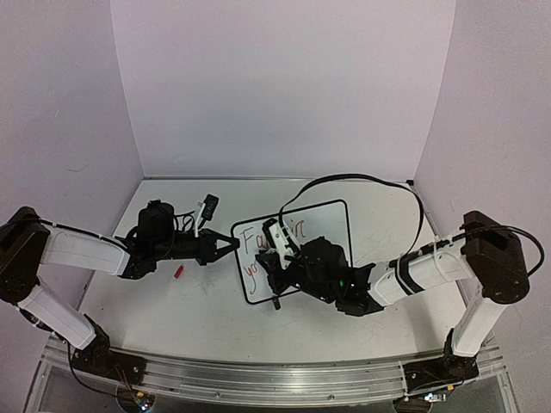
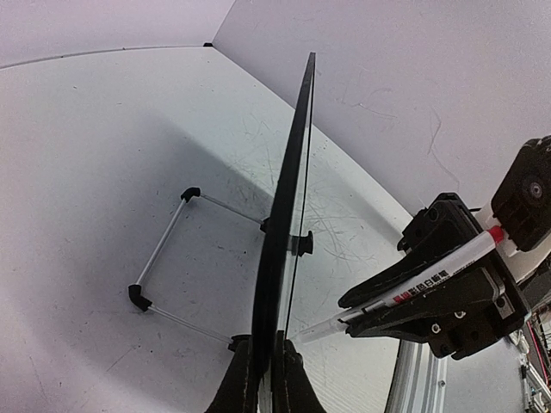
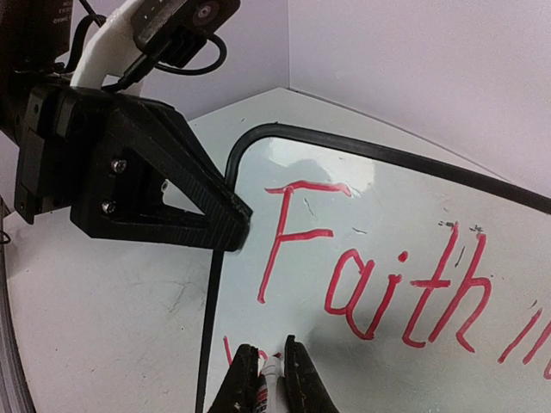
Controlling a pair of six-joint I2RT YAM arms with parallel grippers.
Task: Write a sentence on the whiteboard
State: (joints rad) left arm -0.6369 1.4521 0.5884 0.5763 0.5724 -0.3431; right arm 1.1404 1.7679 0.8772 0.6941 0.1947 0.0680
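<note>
The whiteboard (image 1: 325, 222) stands tilted at mid-table, with "Faith in" written on it in red and a second line begun below. My left gripper (image 1: 235, 247) is shut on the board's left edge. In the left wrist view the whiteboard (image 2: 293, 172) is edge-on, pinched between the fingers of the left gripper (image 2: 272, 372). My right gripper (image 3: 274, 379) is shut on a red marker (image 3: 269, 385). The marker's tip touches the whiteboard (image 3: 370, 198) at the start of the lower line. From the left wrist the marker (image 2: 405, 291) slants onto the board's face.
A small red cap (image 1: 179, 271) lies on the table left of the board. A wire stand (image 2: 164, 249) props the board from behind. A black cable (image 1: 362, 178) arcs over the board's far side. White walls enclose the table, and an aluminium rail (image 1: 275, 380) runs along its near edge.
</note>
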